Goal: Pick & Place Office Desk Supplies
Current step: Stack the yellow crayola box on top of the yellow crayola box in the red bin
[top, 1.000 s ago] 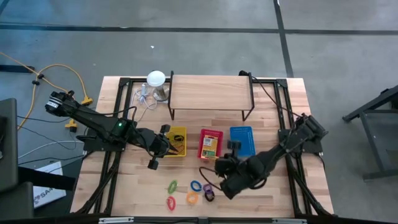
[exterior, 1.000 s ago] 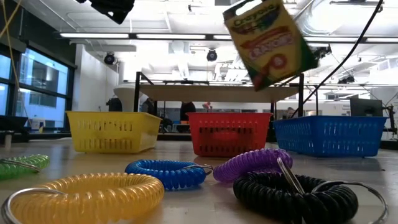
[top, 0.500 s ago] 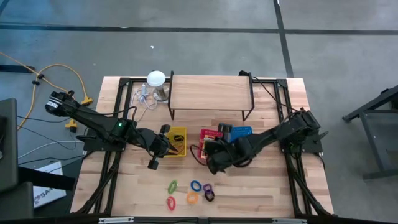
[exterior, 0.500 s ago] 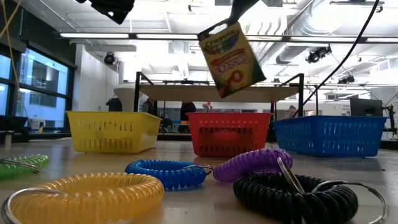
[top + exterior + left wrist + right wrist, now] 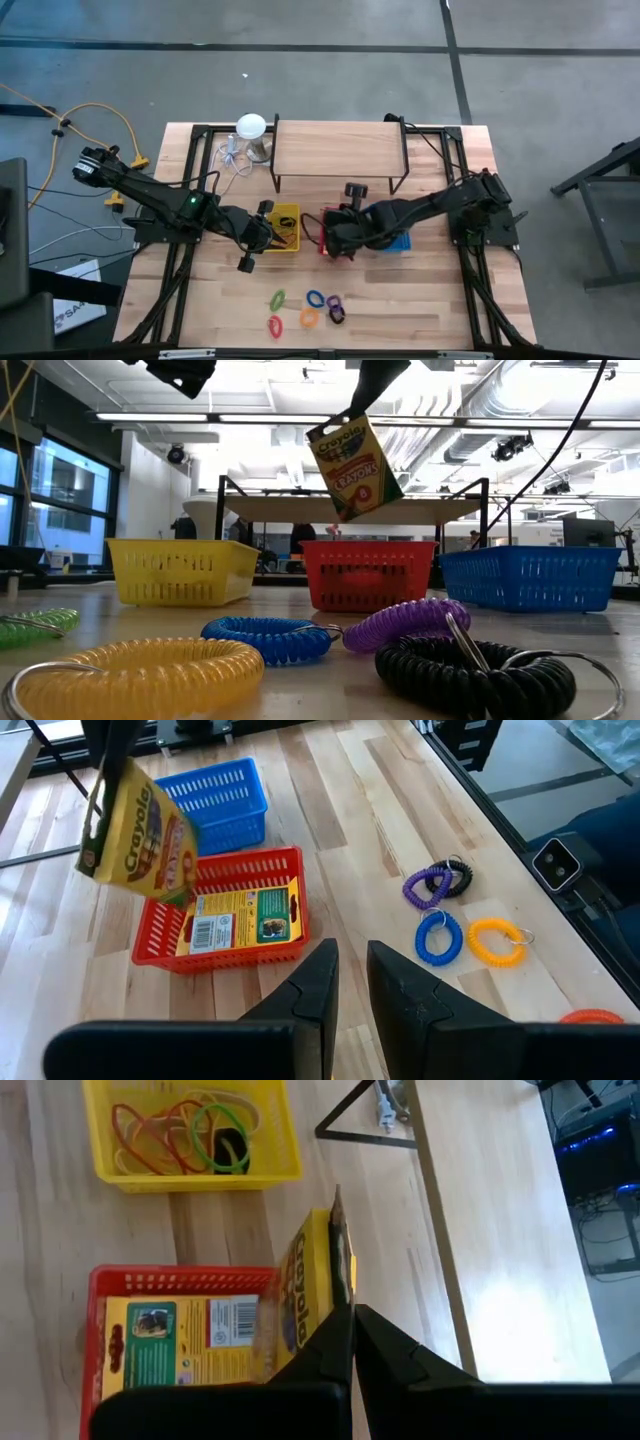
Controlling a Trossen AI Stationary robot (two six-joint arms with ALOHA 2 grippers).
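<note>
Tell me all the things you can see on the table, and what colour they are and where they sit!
Baskets: three in a row at mid-table, yellow basket, red basket, blue basket.
Rubber bands: several, orange, yellow and green, in the yellow basket.
Crayon box in basket: one, yellow and green, lying flat in the red basket.
Held crayon box: one, yellow and green, hanging tilted above the red basket.
Coil rings: six, green, orange, yellow, blue, purple, black, near the front edge.
Wooden shelf: one, light wood, at the back.
White round-topped object: one, back left.
Right hand: pinching the held crayon box.
Left hand: beside the yellow basket, holding nothing.
</note>
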